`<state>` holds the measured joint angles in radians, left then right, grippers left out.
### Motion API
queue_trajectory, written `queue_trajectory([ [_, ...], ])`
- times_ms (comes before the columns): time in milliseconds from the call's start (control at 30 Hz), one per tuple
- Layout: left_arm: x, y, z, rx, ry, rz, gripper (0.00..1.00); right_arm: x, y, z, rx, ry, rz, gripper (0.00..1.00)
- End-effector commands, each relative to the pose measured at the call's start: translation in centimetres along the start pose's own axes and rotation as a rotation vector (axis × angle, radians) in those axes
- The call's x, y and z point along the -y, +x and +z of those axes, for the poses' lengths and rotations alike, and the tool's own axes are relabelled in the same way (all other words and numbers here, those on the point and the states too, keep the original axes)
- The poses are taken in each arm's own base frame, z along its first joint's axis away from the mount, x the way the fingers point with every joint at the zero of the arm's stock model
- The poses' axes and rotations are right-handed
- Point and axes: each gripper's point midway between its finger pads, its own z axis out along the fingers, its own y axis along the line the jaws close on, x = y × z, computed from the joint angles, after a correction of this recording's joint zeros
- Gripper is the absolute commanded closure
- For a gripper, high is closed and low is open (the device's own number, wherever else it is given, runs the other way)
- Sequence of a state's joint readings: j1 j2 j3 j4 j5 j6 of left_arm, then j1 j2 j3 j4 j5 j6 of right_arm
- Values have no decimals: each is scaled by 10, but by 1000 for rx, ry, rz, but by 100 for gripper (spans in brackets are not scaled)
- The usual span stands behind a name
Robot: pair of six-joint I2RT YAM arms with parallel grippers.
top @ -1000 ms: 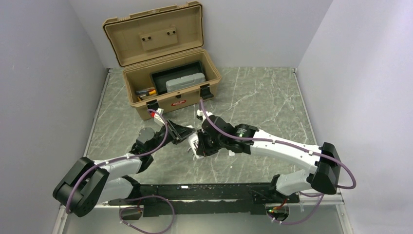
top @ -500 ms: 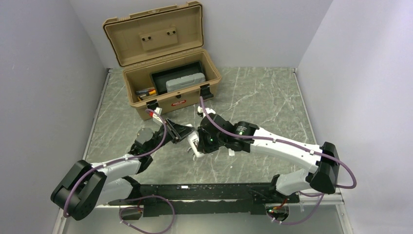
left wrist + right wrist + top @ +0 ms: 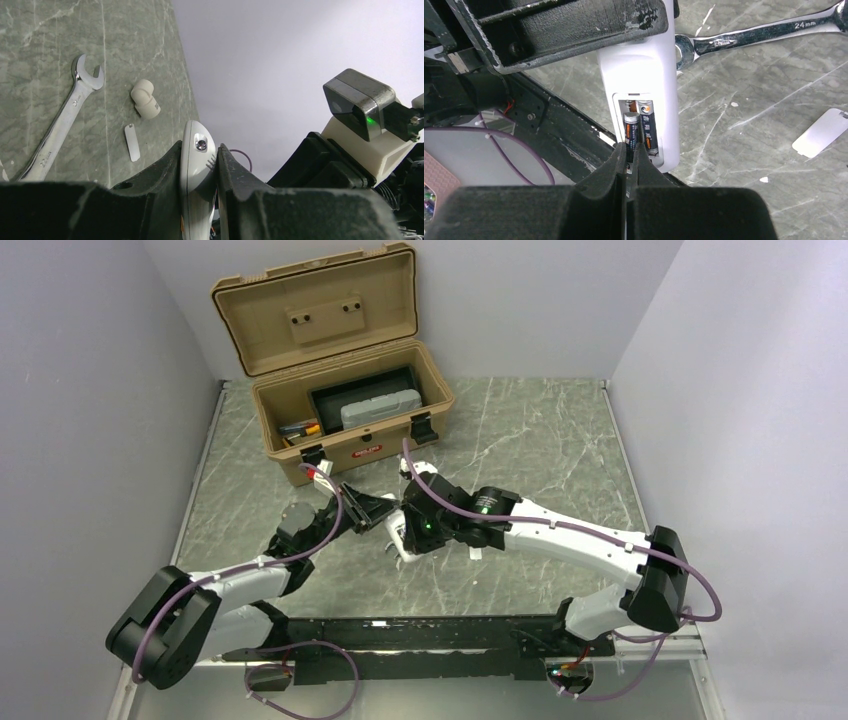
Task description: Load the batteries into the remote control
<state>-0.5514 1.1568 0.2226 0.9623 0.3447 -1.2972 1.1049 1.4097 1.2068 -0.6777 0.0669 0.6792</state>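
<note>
My left gripper (image 3: 199, 148) is shut on the remote control (image 3: 196, 170), a slim white bar held edge-on between its jaws. In the right wrist view the remote control (image 3: 644, 70) shows its uncovered battery compartment. One black battery (image 3: 648, 125) lies seated in it. Beside that one, a second battery (image 3: 631, 127) stands partly in the compartment, and my right gripper (image 3: 630, 148) is shut on its near end. From above, both grippers meet at the table's middle, the left gripper (image 3: 372, 508) just left of the right gripper (image 3: 404, 536).
A silver wrench (image 3: 60, 130), a small white curved plastic piece (image 3: 145, 99) and the flat white battery cover (image 3: 132, 142) lie on the marble table beyond the remote. An open tan toolbox (image 3: 340, 390) stands at the back left.
My right wrist has shifted slightly left, toward the left gripper. The left arm has barely moved, and both grips are unchanged.
</note>
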Motion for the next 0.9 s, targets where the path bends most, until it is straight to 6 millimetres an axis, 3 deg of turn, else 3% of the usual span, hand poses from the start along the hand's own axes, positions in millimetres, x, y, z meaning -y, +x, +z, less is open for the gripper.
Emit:
queue_trajectory([
  [0, 27, -4, 0, 9, 104, 32, 100, -4, -15, -8, 42, 13, -10, 100],
  [467, 26, 0, 1, -7, 117, 20, 100, -6, -22, -9, 64, 14, -14, 82],
  [867, 23, 1, 1, -13, 111, 18, 100, -5, -27, -17, 99, 10, -8, 78],
])
